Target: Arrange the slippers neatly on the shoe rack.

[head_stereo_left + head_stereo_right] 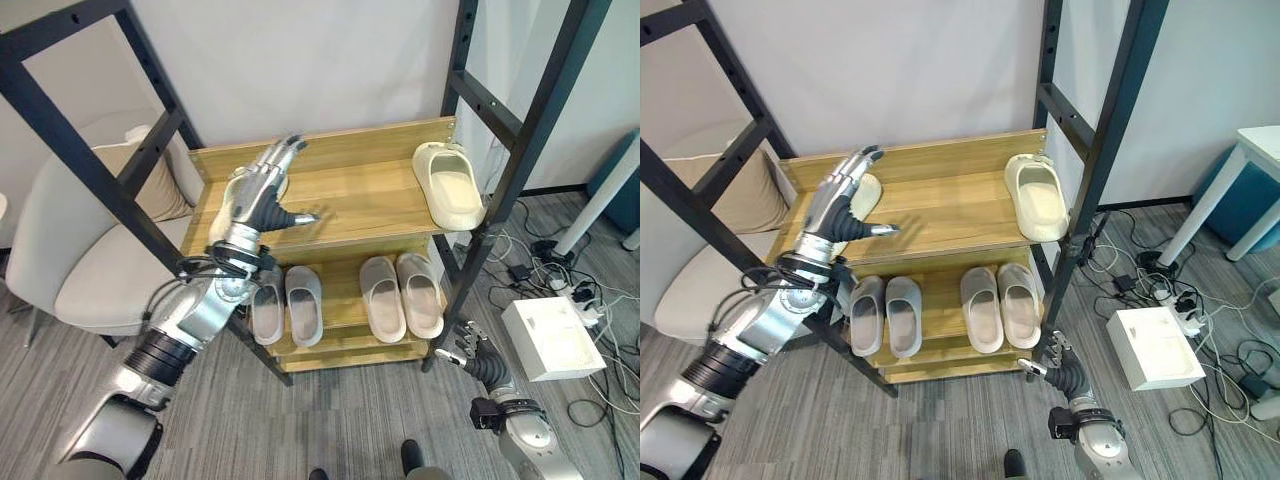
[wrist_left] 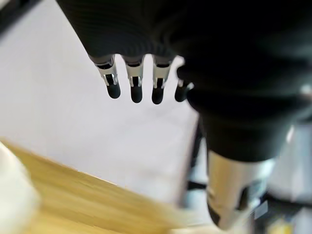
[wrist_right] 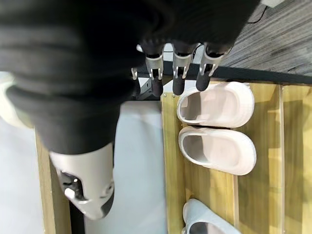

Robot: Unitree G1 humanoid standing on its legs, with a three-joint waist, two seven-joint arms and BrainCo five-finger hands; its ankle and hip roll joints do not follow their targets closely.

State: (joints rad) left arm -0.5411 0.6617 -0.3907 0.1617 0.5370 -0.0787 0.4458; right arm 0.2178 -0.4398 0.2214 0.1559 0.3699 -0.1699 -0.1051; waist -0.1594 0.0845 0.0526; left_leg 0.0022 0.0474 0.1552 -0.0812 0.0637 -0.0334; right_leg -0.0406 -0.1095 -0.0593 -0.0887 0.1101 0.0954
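A wooden shoe rack (image 1: 340, 150) in a black frame holds the slippers. A cream slipper (image 1: 450, 185) lies on the right of the top shelf. A second cream slipper (image 1: 867, 192) lies at the left end, mostly covered by my left hand (image 1: 260, 195), which hovers over it open with straight fingers (image 2: 136, 87) and the thumb stuck out sideways. On the lower shelf stand a grey pair (image 1: 286, 305) and a beige pair (image 1: 402, 296). My right hand (image 1: 480, 360) hangs low by the rack's front right leg, open and holding nothing, with the beige pair (image 3: 217, 127) past its fingers.
A beige cushioned chair (image 1: 70, 240) stands close to the rack's left side. On the floor to the right lie a white box (image 1: 552, 336), a power strip and tangled cables (image 1: 560, 280). A white table leg (image 1: 600, 195) rises at the far right.
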